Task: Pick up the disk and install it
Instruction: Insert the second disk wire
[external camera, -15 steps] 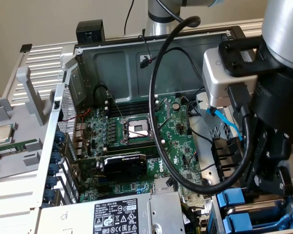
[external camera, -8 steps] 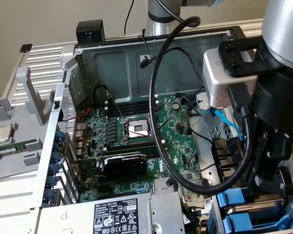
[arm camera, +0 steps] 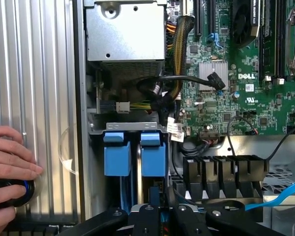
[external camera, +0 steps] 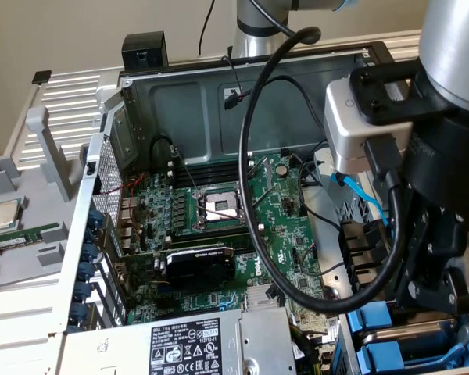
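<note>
Since the tool hangs low over the drive bay with its fingers pressed close together, I judge the pick done and the install near its end. Can't tell if it pinches anything. 2 blue-framed drives stand side by side in the bay. The disk is probably the one in line with the tool, beside the other drive. Seating not confirmed. The open PC case lies on a ribbed grey worktop. A person's hand rests on a black knob.
</note>
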`<action>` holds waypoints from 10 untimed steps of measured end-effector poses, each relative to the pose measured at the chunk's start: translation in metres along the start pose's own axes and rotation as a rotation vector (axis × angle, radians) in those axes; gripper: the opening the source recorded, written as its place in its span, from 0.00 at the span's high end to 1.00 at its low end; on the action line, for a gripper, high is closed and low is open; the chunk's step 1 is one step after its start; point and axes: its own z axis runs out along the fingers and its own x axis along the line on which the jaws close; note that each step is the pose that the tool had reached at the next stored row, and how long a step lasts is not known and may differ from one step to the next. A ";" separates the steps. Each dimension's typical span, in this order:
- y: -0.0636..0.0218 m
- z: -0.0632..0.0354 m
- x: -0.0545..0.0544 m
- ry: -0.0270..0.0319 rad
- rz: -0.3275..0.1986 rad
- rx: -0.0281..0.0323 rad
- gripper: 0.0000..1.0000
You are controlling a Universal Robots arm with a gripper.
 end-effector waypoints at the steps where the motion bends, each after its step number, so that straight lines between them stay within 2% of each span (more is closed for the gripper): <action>1: 0.0001 0.0001 0.000 0.0004 0.000 0.0002 0.84; 10: 0.0003 0.0004 0.000 0.0035 0.000 0.0041 0.84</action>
